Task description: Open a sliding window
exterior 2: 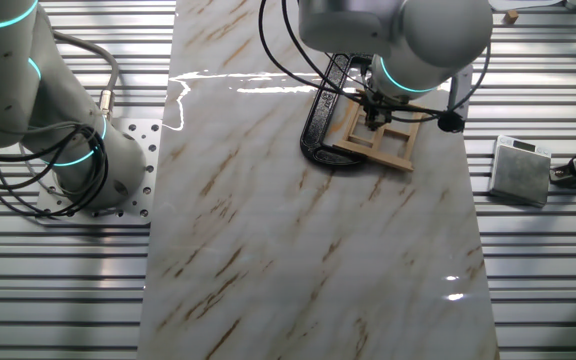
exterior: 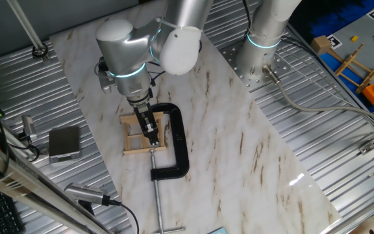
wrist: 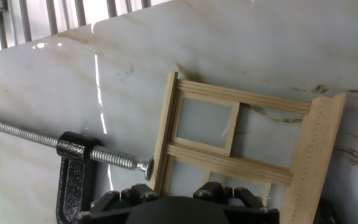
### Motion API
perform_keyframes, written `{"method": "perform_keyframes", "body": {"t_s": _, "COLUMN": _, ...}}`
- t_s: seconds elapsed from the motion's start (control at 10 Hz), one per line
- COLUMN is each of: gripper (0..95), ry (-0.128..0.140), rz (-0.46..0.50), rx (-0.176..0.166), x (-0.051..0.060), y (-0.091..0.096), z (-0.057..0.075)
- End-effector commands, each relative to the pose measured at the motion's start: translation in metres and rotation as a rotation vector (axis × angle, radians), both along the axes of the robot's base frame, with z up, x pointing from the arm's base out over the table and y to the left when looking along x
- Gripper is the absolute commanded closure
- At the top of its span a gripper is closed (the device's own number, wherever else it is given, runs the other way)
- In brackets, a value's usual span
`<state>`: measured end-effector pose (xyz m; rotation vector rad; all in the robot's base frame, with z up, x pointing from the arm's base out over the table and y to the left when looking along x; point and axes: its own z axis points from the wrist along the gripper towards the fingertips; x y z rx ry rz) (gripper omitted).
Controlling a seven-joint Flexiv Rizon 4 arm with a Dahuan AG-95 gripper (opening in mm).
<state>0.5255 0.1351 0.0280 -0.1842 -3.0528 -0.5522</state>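
The gripper (exterior: 152, 138) hangs over the sliding window (exterior: 143, 135), clamp-held (exterior: 177, 140) mid-counter (exterior: 239, 143); finger spread cannot be told. Pushing squarely along the rails should prevent jamming.

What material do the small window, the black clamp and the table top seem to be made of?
The sliding window looks like pale unpainted wood: visible grain, matte surface. The C-clamp seems to be metal with glossy black paint; its screw is bare, shiny and threaded. The table top looks like polished marble or an imitation, white with brown veins and light reflections.
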Motion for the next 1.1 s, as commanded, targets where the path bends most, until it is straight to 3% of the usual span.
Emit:
{"method": "perform_keyframes", "body": {"t_s": 0.1, "gripper": 38.0, "ry": 0.003, "rz": -0.003, "rx": 0.000, "x": 0.0003, "y": -0.0001, "z": -0.0006}}
{"method": "perform_keyframes", "body": {"t_s": 0.7, "gripper": 38.0, "ry": 0.005, "rz": -0.010, "rx": 0.006, "x": 0.0010, "y": 0.0034, "z": -0.0031}}
{"method": "perform_keyframes", "body": {"t_s": 0.8, "gripper": 57.0, "ry": 0.004, "rz": -0.009, "rx": 0.006, "x": 0.0008, "y": 0.0032, "z": -0.0037}}
{"method": "perform_keyframes", "body": {"t_s": 1.1, "gripper": 57.0, "ry": 0.004, "rz": -0.009, "rx": 0.006, "x": 0.0006, "y": 0.0031, "z": -0.0039}}
